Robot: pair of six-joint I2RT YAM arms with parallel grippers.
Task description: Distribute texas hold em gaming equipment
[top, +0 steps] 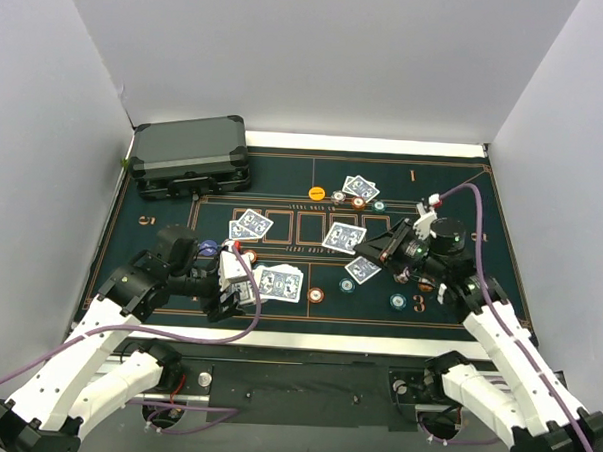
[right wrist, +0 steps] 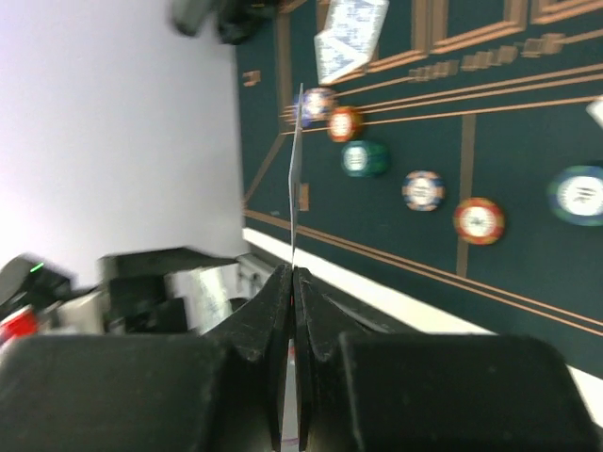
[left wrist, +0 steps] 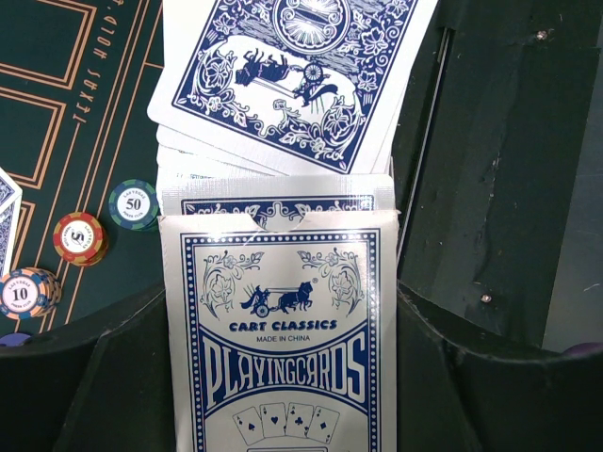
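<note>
My left gripper [top: 237, 280] is shut on a blue-and-white playing card box [left wrist: 283, 330], held between its dark fingers [left wrist: 104, 377]. Blue-backed cards [left wrist: 292, 85] fan out of the box's open end, over the green mat. The right gripper [right wrist: 293, 273] is shut on a single card [right wrist: 294, 169], which I see edge-on, standing upright from the closed jaws. In the top view the right gripper [top: 381, 247] hovers over the mat's right half. Blue-backed card groups [top: 251, 225] [top: 344, 237] [top: 361, 188] [top: 363, 270] lie on the mat [top: 284, 175]. Poker chips [top: 316, 295] [top: 398, 300] [top: 317, 194] lie scattered.
A dark grey hard case [top: 189, 156] stands shut at the mat's far left corner. A teal chip [left wrist: 133, 204] and a red chip [left wrist: 80, 237] lie left of the card box. White walls enclose the table on three sides. Purple cables trail from both wrists.
</note>
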